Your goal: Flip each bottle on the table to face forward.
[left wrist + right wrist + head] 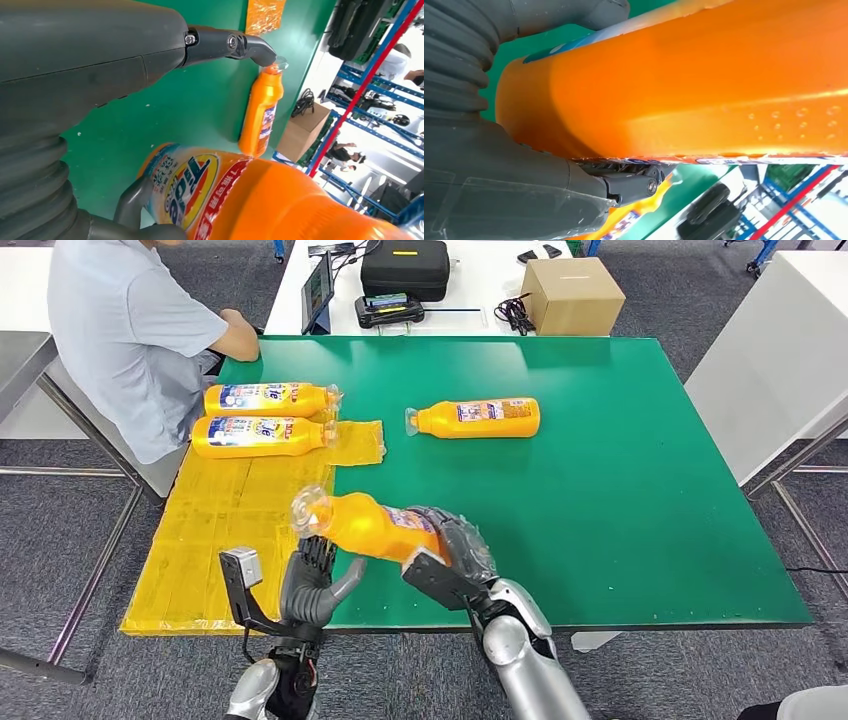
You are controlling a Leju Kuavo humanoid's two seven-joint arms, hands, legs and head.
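The right hand (445,558) has its fingers wrapped around the base end of an orange bottle (365,525), held lifted and tilted above the near part of the green table (650,520), its clear cap pointing to about 10 o'clock. The left hand (312,585) sits just below the bottle's neck, fingers apart and holding nothing, thumb reaching toward the bottle.

The step looks like a roll of the bottle in the air so its label comes up before it is laid down. To do it well, the left hand should steady the neck while the right turns the body; the plastic looks smooth and could slip, so the grip should stay firm around the base.

2 bottles (265,417) already lie side by side at 11 o'clock, labels up, where the yellow mat (215,530) meets the green top, close to a seated person (130,335). 1 more bottle (478,418) lies alone at 1 o'clock.

Open room lies to 3 o'clock across the bare green top. The near table edge runs just under both hands, so the bottle should go down well inward of it.
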